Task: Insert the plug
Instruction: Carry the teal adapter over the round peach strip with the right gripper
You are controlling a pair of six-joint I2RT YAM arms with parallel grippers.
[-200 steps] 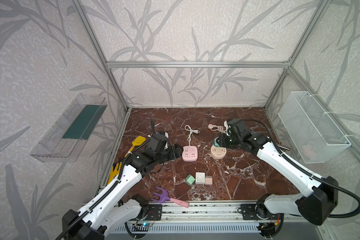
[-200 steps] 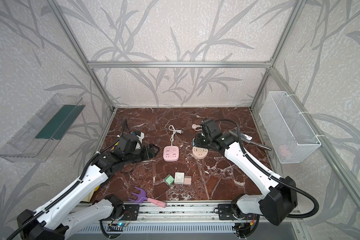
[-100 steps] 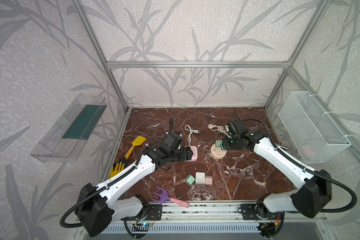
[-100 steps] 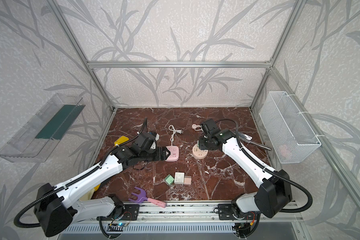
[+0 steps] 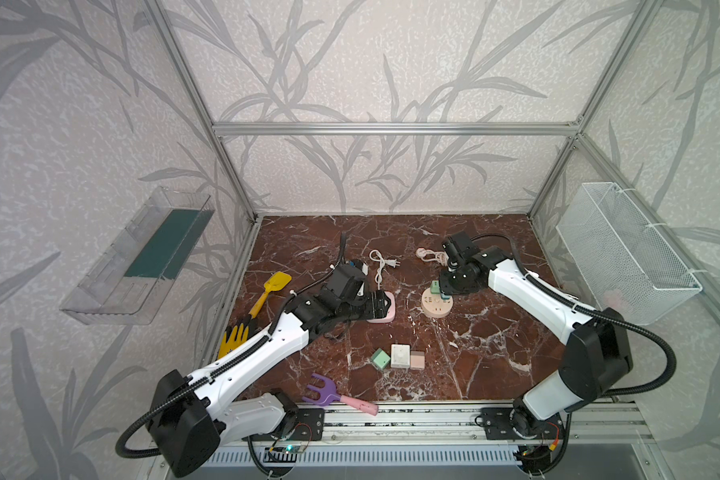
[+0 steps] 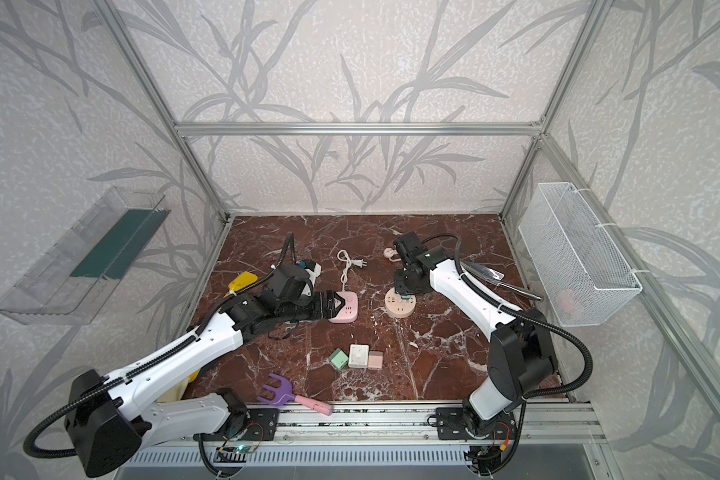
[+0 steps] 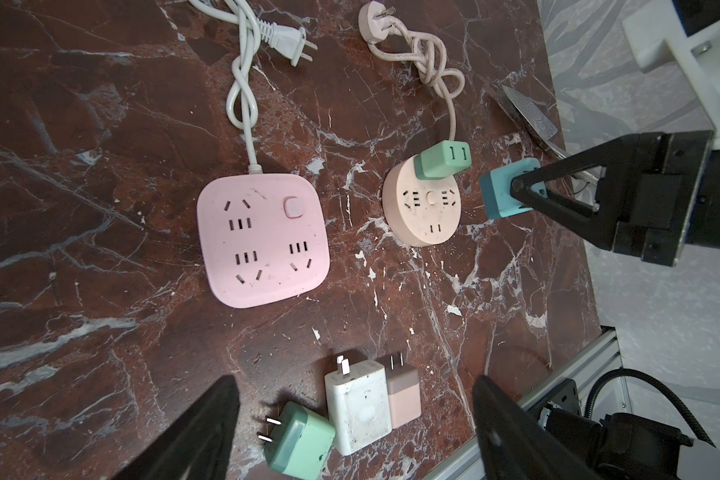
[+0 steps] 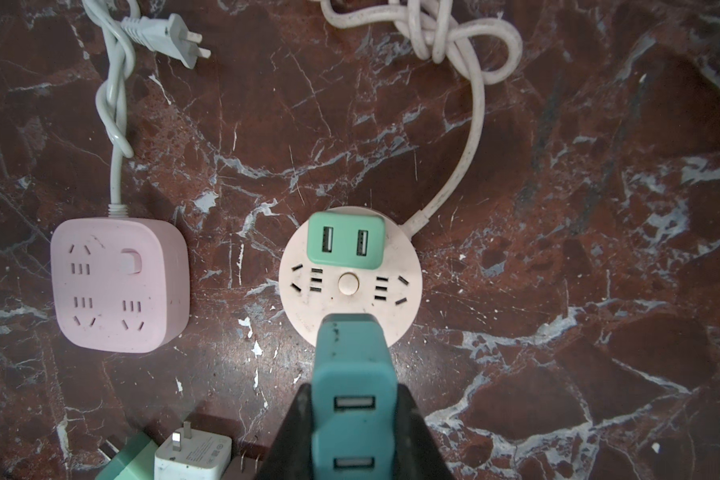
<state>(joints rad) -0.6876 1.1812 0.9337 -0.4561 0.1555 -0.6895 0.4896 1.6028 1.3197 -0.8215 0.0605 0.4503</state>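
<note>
Bare marble floor [image 5: 474, 353] lies open right of the round socket [image 8: 400, 316], up to the frame edge; the right gripper [image 8: 352, 419] clamps the teal plug [image 8: 352, 353] over that socket's rim, near a seated green adapter [image 8: 346, 243]; the left gripper [image 7: 355, 386] spreads wide and empty by the pink power strip [image 7: 262, 241]; the wire basket [image 5: 624, 257] holds something pale pink.

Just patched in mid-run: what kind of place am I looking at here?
Probably a lab robot cell staged as a room: a silver aluminium frame holding leaf-patterned wallpaper panels, a red-brown marble-look tabletop, and a slotted metal rail along the front.
</note>
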